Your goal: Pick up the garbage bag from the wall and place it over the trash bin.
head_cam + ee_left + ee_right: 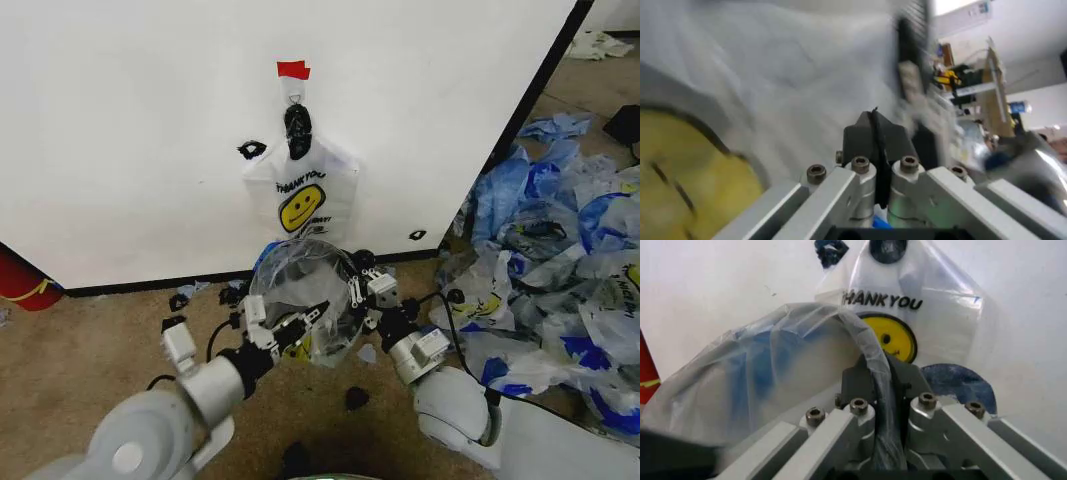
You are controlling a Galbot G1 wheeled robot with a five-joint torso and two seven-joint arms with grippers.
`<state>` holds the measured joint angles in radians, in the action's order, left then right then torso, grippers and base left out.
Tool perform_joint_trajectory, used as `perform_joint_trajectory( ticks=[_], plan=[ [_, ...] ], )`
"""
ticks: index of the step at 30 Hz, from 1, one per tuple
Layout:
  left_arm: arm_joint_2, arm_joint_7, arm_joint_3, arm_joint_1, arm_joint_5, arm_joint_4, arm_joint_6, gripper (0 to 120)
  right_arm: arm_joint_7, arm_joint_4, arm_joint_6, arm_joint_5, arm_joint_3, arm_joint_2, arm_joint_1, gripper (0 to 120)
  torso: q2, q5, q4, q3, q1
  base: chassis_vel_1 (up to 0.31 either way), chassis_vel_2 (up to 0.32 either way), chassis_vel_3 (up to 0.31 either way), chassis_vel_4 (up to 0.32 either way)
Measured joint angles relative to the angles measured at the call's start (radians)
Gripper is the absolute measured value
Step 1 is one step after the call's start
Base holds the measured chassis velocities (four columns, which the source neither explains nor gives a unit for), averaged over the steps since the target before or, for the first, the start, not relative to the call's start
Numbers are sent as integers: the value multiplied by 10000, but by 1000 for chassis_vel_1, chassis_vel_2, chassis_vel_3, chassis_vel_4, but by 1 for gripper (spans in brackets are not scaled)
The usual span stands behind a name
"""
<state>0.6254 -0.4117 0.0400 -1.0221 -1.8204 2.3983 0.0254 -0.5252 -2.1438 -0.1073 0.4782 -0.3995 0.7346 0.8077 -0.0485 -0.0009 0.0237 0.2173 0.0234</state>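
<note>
At centre frame, below the wall [150, 150], the right gripper [352, 297] pinches an edge of the garbage bag [305, 290], the left gripper shut and empty at its open mouth. Keeping the right gripper's pinch firm and the rim open should matter most.

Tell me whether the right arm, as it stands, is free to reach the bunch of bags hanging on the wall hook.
Probably not: the right gripper is shut on the garbage bag, which it alone holds, below the hanging bunch.
</note>
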Motion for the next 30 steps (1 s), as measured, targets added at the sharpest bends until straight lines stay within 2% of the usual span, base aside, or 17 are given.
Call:
perform_joint_trajectory(
  ticks=[7, 11, 22, 30],
  plan=[
    [386, -246, 919, 1099, -43, -1429, 125, 0, 70, -172, -28, 12, 26, -188, 161, 1, 0, -1, -2, 0, 0, 0, 0, 0, 0],
    [599, -440, 1318, 1557, -95, -1767, 189, 0, 82, -172, -53, 5, 63, -207, 199, 1, 0, 0, -1, 0, 0, 0, 0, 0, 0],
    [1018, -1265, 2412, 2520, -361, -2027, 335, 0, 124, 48, -78, -182, 112, -273, 273, 1, 0, 0, 0, -1, 0, 0, 0, 0, 0],
    [1292, -1462, 3081, 3078, -438, -2366, 420, 0, 119, 154, -17, -337, 28, -240, 175, 1, 0, -1, -2, 0, 0, 0, 0, 0, 0]
  ],
)
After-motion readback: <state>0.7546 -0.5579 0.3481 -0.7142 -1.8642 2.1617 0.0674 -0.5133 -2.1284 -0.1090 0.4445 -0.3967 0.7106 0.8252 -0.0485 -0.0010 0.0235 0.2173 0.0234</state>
